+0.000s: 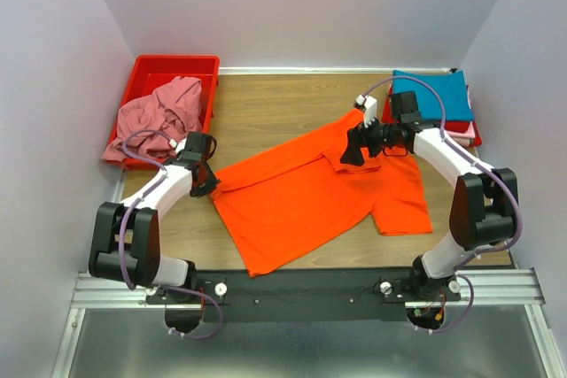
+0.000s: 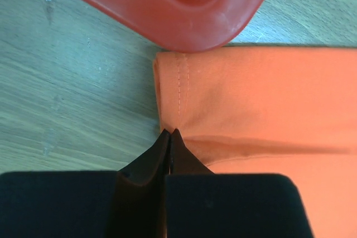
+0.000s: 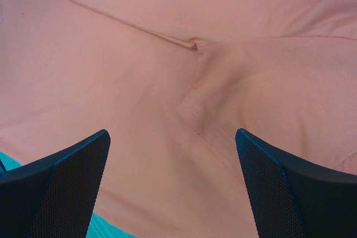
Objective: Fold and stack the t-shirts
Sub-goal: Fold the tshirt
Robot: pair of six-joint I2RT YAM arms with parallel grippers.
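Note:
A bright orange t-shirt (image 1: 310,192) lies spread across the middle of the table, one sleeve folded inward near its far edge. My left gripper (image 1: 214,187) sits at the shirt's left corner. In the left wrist view its jaws (image 2: 169,134) are pressed together on the hemmed edge of the orange cloth (image 2: 256,93). My right gripper (image 1: 349,158) hovers open over the folded sleeve; its fingers (image 3: 72,176) stand wide apart above the cloth (image 3: 192,107) with nothing between them. A dusty pink t-shirt (image 1: 159,117) lies crumpled in the red bin. A teal t-shirt (image 1: 434,95) tops a folded stack at back right.
The red plastic bin (image 1: 177,66) stands at the back left, its corner (image 2: 189,15) close to my left gripper. Under the teal shirt, red (image 1: 476,136) and pale pink layers show at the stack's edge. White walls enclose three sides of the wooden table (image 1: 275,104).

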